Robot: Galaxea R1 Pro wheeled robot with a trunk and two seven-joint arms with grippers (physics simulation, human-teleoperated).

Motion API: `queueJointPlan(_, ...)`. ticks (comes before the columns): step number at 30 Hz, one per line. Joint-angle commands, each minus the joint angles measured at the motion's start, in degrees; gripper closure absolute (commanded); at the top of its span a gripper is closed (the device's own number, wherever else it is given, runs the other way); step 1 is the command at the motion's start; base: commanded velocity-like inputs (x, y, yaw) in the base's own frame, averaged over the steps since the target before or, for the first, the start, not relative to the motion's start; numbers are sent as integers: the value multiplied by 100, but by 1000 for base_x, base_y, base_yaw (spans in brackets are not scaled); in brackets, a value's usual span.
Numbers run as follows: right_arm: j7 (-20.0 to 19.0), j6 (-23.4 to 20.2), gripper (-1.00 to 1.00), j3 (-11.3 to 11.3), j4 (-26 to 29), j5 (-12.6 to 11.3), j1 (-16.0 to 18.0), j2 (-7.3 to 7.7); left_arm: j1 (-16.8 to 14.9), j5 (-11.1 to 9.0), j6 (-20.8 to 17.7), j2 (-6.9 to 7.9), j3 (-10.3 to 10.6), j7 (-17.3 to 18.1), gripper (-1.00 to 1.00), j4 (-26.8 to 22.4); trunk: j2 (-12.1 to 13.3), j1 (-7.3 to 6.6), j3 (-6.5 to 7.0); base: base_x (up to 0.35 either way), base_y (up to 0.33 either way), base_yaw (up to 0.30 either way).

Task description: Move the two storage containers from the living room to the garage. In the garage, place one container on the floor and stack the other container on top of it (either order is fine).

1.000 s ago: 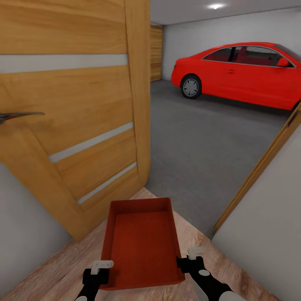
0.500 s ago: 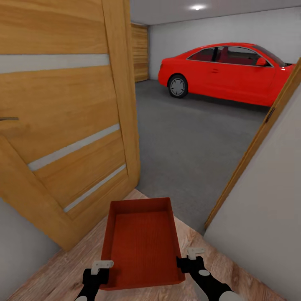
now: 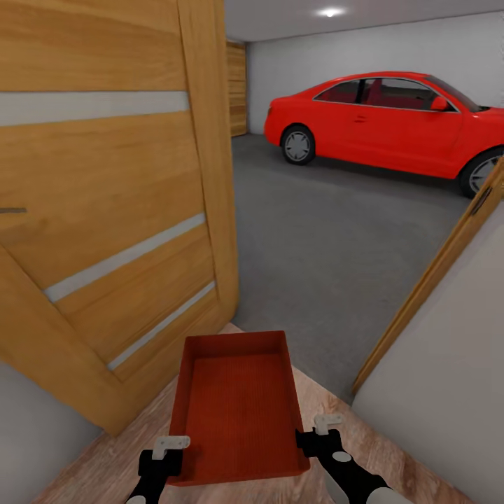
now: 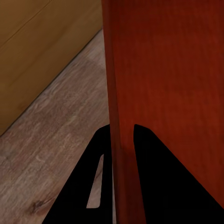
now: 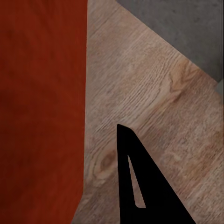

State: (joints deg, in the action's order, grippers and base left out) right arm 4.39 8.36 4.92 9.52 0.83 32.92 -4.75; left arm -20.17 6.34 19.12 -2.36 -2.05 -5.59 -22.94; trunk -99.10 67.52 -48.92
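Both grippers are carrying one storage container [image 3: 238,409] at lower center: left gripper [image 3: 162,458] pinching its wall, right gripper [image 3: 318,437] jaws — can't tell.

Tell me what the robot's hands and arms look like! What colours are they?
In the head view, the left gripper and the right gripper each have a chunky black body with small pale-grey, blocky finger pieces on top. The right arm turns white lower down, and a pale round button-like spot sits on its wrist. In the wrist views, the fingers look like flat black pointed wedges with a narrow slot cut through.
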Motion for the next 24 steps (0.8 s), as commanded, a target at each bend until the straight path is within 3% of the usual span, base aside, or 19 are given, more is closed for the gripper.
queueJointPlan(1,71,17,100,-27,-12,5,4,27,-5,116,14,-1,-68,-65,100,-14,-2,0,-1,13,11,-137)
queueJointPlan(24,71,17,100,-27,-12,5,4,27,-5,114,13,-1,-68,-65,100,-10,-2,0,76,1,10,-203)
